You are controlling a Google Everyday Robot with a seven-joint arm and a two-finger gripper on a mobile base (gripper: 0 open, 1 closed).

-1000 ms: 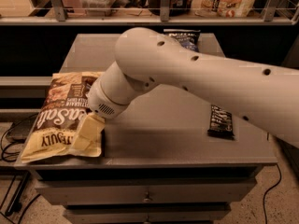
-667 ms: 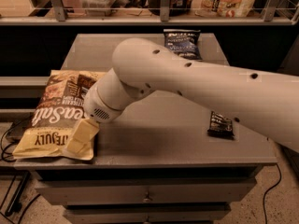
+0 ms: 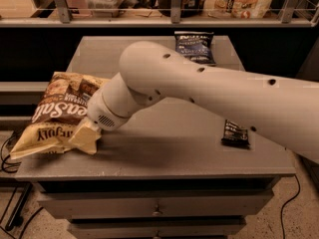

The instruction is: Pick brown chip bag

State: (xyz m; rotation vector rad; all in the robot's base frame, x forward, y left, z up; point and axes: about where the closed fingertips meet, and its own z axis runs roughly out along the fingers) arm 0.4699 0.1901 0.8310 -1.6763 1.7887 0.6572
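Camera view: the brown chip bag (image 3: 54,114) lies under and to the left of the gripper (image 3: 85,137), with its far end hanging past the table (image 3: 164,158) edge. The gripper is on the bag's right lower corner; whether it is clamped or open cannot be told. Over the last second the gripper has moved slightly down and left and the bag's near end has moved up the frame. This probably means the gripper is closing on the bag and the lift has yet to start. The arm (image 3: 199,83) reaches in from the right, its elbow bent above the table and its wrist angled down-left. The blue chip bag (image 3: 195,46) sits far beyond the gripper, and the small black snack bar (image 3: 235,132) is well off to its right.
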